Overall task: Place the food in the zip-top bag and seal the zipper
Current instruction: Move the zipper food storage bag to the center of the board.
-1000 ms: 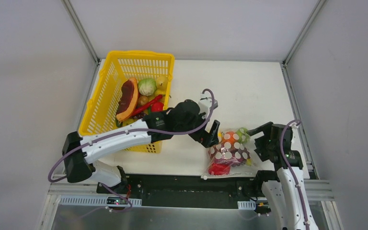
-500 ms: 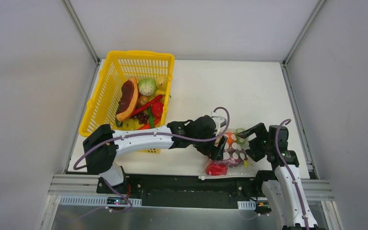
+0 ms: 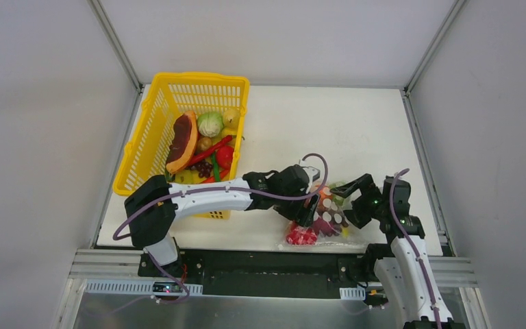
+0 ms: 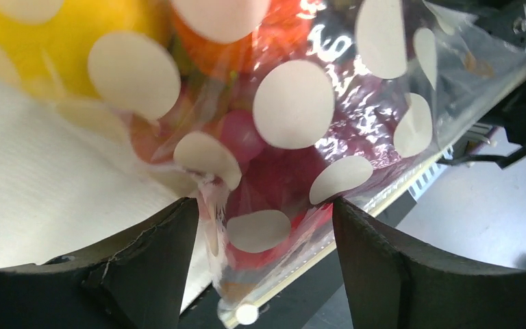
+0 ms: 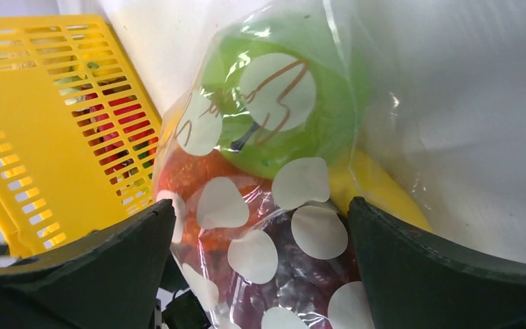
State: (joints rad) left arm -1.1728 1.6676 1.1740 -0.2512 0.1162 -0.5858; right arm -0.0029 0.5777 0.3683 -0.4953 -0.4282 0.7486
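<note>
- Three grey walls (image 3: 274, 41) enclose the white table (image 3: 356, 123).
- Far left, a yellow basket (image 3: 202, 77) holds food (image 3: 210, 124).
- Left gripper (image 4: 264, 226), jaws partly closed, is at one side of the filled zip-top bag (image 3: 330, 214) at the table's near edge.
- Right gripper (image 5: 260, 226), open wider, brackets the bag's other side.

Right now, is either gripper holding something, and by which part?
Cannot be told for the left gripper, which is at one side of the zip-top bag; the right gripper straddles it, fingers apart, holding nothing.

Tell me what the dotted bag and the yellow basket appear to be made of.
Zip-top bag: thin clear plastic film, glossy; it wrinkles, glints, and the food shows through. Yellow basket: probably rigid moulded plastic, uniform colour, even lattice walls.
</note>
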